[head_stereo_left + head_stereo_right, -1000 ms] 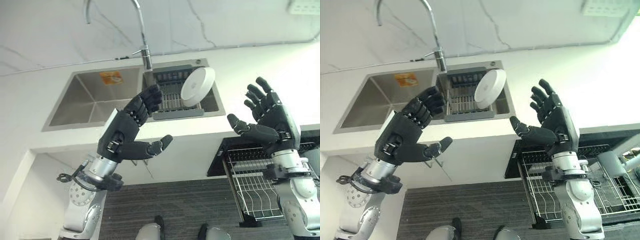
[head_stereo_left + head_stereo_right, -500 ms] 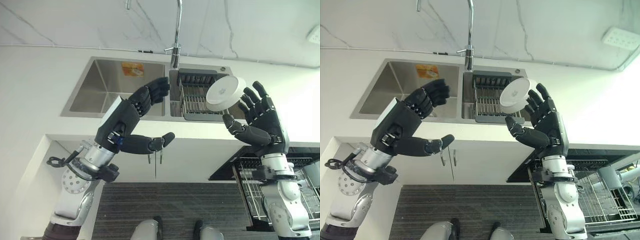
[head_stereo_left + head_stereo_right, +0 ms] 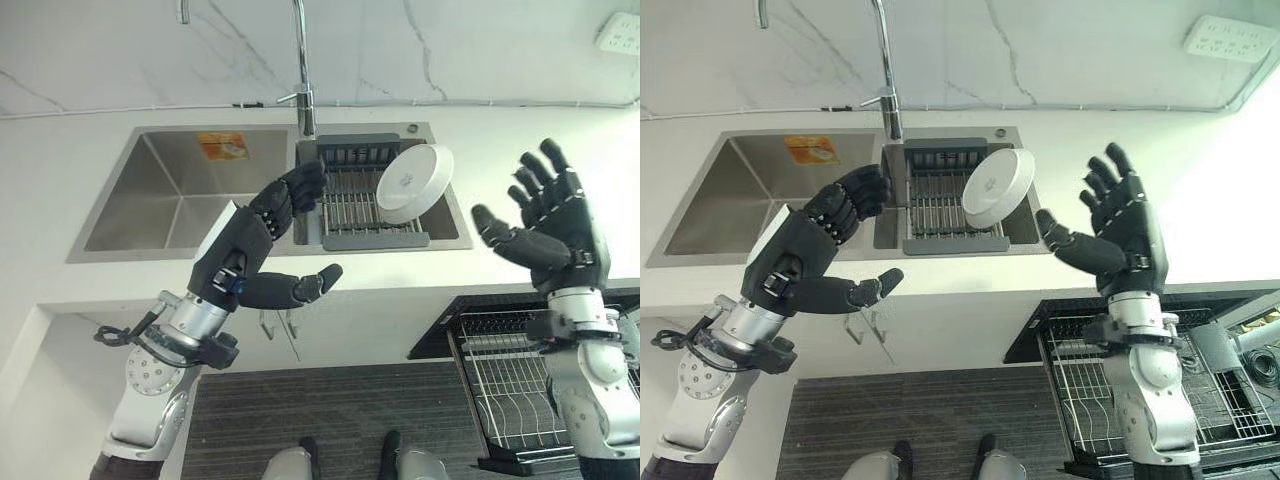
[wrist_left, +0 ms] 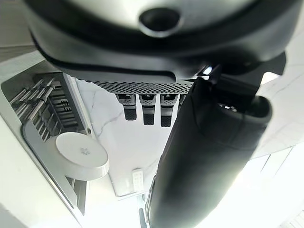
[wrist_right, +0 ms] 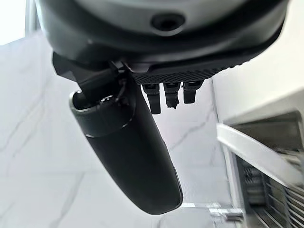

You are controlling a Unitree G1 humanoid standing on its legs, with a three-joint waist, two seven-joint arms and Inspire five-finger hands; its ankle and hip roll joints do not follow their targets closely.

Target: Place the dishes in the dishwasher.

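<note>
Dark right robot hand (image 3: pixel 555 225): raised above the counter (image 3: pixel 520 130) edge, fingers spread apart, thumb out, holding nothing.
Dark left robot hand (image 3: pixel 262 240): raised over the sink (image 3: pixel 170 190), fingers loosely bent, thumb out, empty.
White plate (image 3: pixel 413 183): leaning tilted in the grey drying rack (image 3: pixel 365 195), between both hands, face towards the right hand.
Nearer hand: judged about equal; the right has the open approach.
Dishwasher rack (image 3: pixel 510 385): pulled out, below the right hand.

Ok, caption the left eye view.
Both open robot hands, left and right, raised before a white bowl in the sink rack.
</note>
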